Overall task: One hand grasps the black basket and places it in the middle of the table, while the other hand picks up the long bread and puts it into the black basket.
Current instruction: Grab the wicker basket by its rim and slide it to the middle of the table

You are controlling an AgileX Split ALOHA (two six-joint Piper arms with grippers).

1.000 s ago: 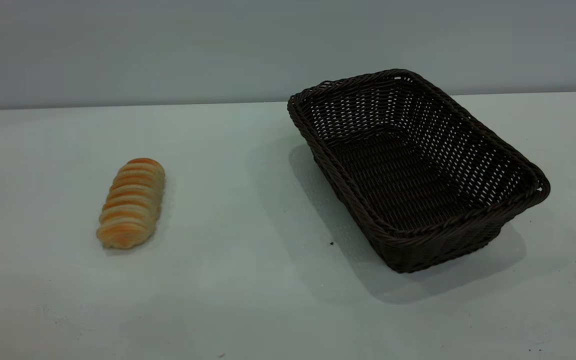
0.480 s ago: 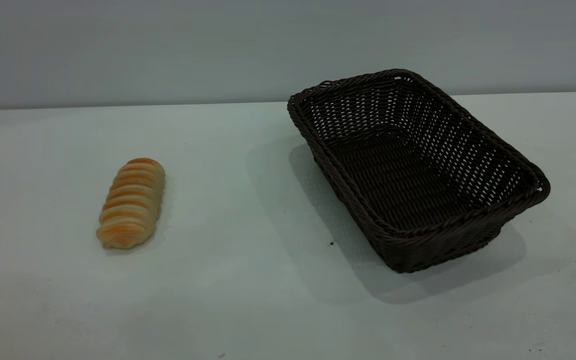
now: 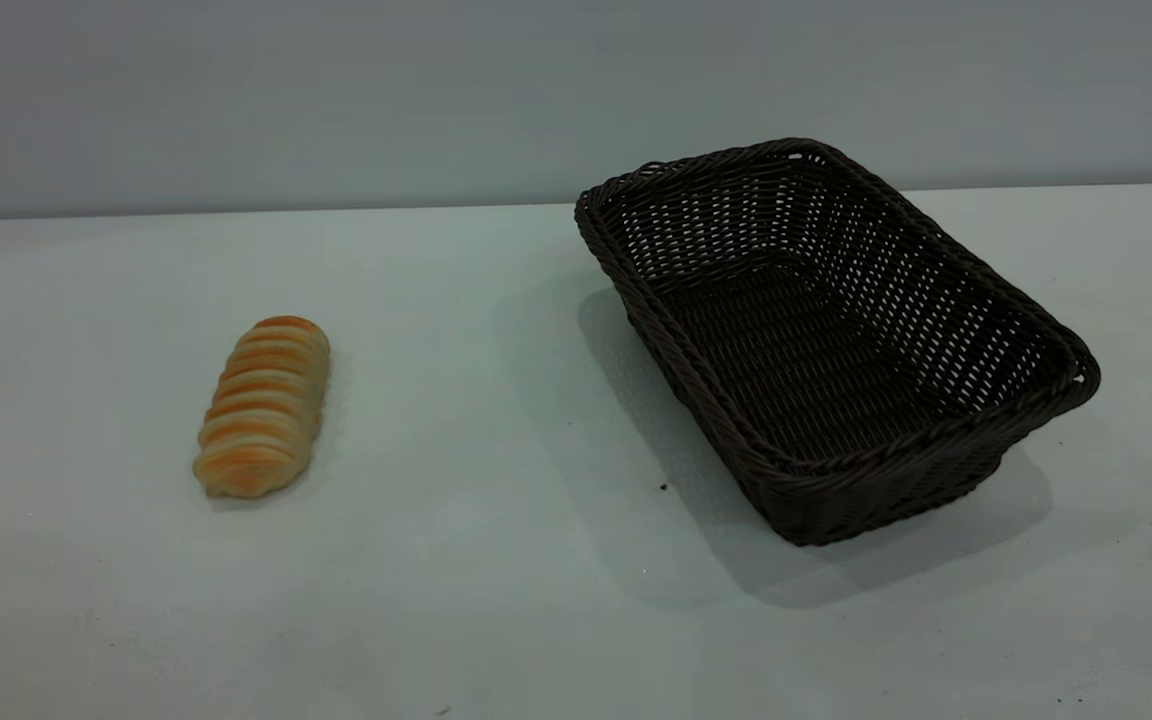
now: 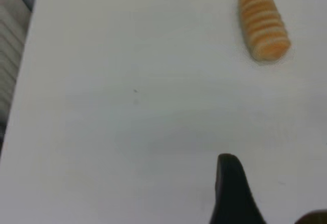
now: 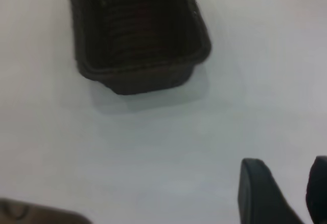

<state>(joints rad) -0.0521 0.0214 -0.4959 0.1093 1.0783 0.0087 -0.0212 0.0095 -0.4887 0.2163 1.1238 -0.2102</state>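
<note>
The black basket (image 3: pixel 836 340) stands empty on the right half of the table (image 3: pixel 496 560), set at an angle. The long bread (image 3: pixel 262 405) lies on the left half, well apart from the basket. Neither arm shows in the exterior view. In the left wrist view the bread (image 4: pixel 263 23) lies far ahead of my left gripper (image 4: pixel 271 185), whose fingers stand apart and hold nothing. In the right wrist view the basket (image 5: pixel 135 32) sits ahead of my right gripper (image 5: pixel 286 161), which is open and empty above bare table.
A grey wall runs behind the table's far edge. The table's side edge (image 4: pixel 23 65) shows in the left wrist view. A few tiny dark specks (image 3: pixel 663 487) lie on the table near the basket.
</note>
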